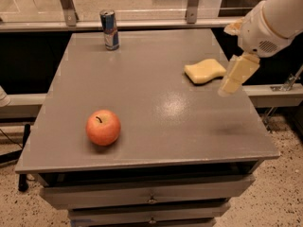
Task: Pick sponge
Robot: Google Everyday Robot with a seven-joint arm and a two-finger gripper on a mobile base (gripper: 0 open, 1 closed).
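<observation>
The sponge point(205, 71), a pale yellow flat pad with wavy edges, lies on the right side of the grey table point(156, 117). My gripper point(229, 56) hangs on the white arm point(272, 18) over the table's right edge, just right of the sponge and above it. It is open and holds nothing. One pale-yellow finger point(238, 74) points down to the left, close to the sponge's right end. The other finger point(232, 28) shows only partly by the wrist.
A red apple point(103, 127) sits at the front left of the table. A blue and silver can point(110, 30) stands at the back left. Drawers point(151, 200) are under the tabletop. A rail with posts point(142, 22) runs behind the table.
</observation>
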